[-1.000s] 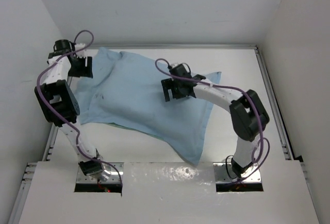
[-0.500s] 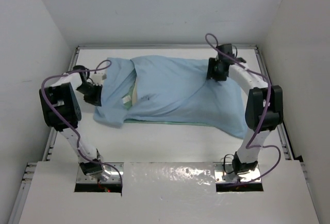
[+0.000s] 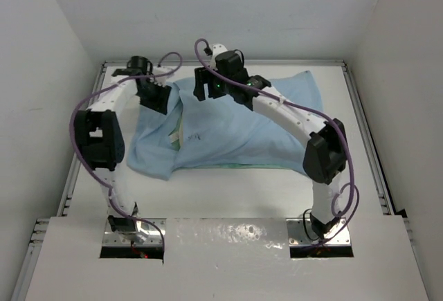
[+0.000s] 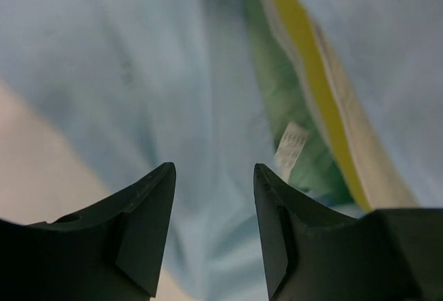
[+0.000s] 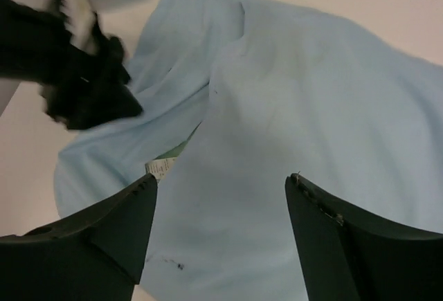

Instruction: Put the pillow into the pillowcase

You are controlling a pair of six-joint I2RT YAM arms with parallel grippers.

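**Pillow sits almost fully in blue case, both grippers open**

A white table (image 3: 242,194) carries the light blue pillowcase (image 3: 242,124), which is spread across the table's far half. The pillow (image 3: 178,129) sits inside it and bulges the cloth. Only a cream sliver and its yellow band (image 4: 309,83) show at the mouth on the left, where a loose blue flap (image 3: 149,150) runs on leftward. The right arm (image 3: 291,114) arches from the near right over the case to its far-left part. The left arm (image 3: 97,138) rises along the table's left edge. The right gripper (image 5: 221,180) hangs above the case with its fingers spread wide, holding nothing. The left gripper (image 4: 212,169) is over the flap, its fingers parted and empty. Green satin (image 4: 277,100) shows inside the mouth, and a small pale tag (image 4: 291,150) lies on it just beside the band.
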